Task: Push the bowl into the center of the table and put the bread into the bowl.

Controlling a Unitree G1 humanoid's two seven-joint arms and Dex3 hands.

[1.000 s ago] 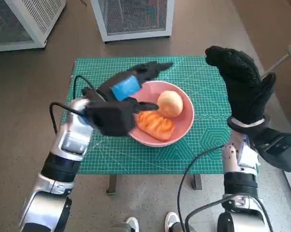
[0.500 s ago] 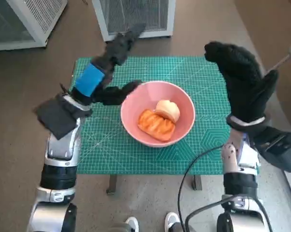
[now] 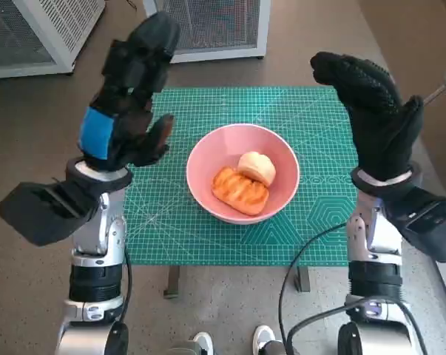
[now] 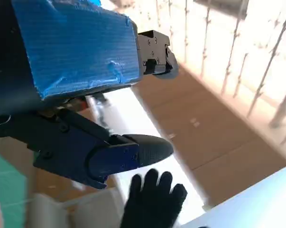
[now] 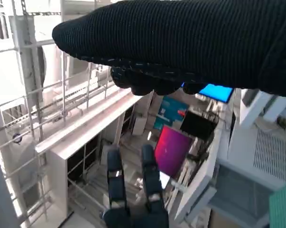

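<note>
With both hands raised clear: pink bowl [image 3: 242,173] mid-mat [image 3: 311,222], bread [image 3: 240,191] and a pale bun [image 3: 257,168] inside. Green margin all round the rim. Left hand [image 3: 128,103] empty, fingers apart; right hand [image 3: 370,115] spread, empty. Wrist views blurred, table barely visible.

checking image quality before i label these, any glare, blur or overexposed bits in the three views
Head view: evenly lit and sharp, pink bowl and bread crisp, wide-angle bending toward the edges. Left wrist view: background washed out by bright light and smeared; the left hand stays fairly sharp. Right wrist view: bright white shelving, the glove of the right hand dark but its knit is readable.
</note>
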